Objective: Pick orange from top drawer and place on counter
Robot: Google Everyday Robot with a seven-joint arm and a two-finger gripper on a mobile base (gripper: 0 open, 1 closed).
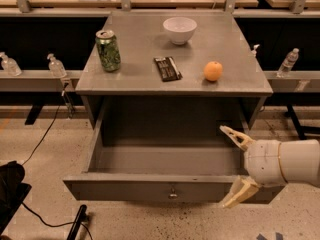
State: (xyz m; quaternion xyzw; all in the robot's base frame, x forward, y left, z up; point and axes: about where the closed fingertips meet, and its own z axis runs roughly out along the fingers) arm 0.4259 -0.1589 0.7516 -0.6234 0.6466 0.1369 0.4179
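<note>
Orange [213, 70]: round, matte, no long axis; rests on the counter [135, 39] near its right front edge. Counter: flat, dull grey metal. Top drawer [125, 189]: shallow grey metal, pulled out. Gripper [237, 165]: at the drawer's right front corner, cream fingers spread apart, holding nothing. White bowl [179, 29]: smooth, round.

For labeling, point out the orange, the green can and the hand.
orange [213, 71]: camera view, fruit's middle.
green can [108, 50]: camera view, its side.
hand [223, 167]: camera view, between its open fingers, at the top drawer's [125, 188] right front.
</note>
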